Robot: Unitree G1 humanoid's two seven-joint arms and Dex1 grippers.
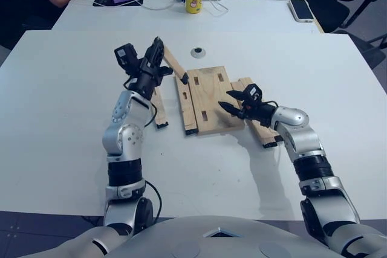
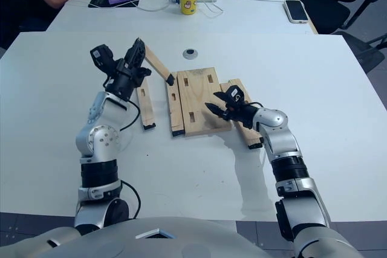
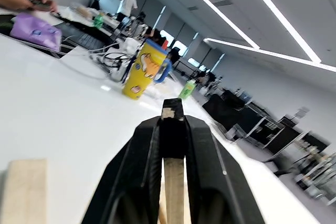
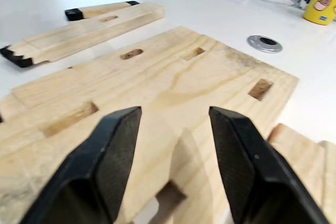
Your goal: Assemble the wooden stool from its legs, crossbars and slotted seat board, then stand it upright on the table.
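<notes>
**Stool in pieces, one leg gripped**

On the white counter [image 1: 54, 89] nothing looks joined. The slotted seat board [image 1: 208, 98] lies flat at centre frame, long axis running up-frame, with loose bars [image 1: 187, 106] flanking it. Left tool [image 1: 158, 45] clamps a leg [image 1: 174, 63] that slants from upper left down-right, black-capped end toward the board's top left corner. Right tool [image 4: 173, 124] hovers part open over the board. All the joining and the standing-up remain.

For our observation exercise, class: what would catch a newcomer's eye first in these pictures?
The left claw grips a wooden leg at a slant, left of centre. In the middle the slotted seat board lies flat, with the open right claw over its right edge.
</notes>
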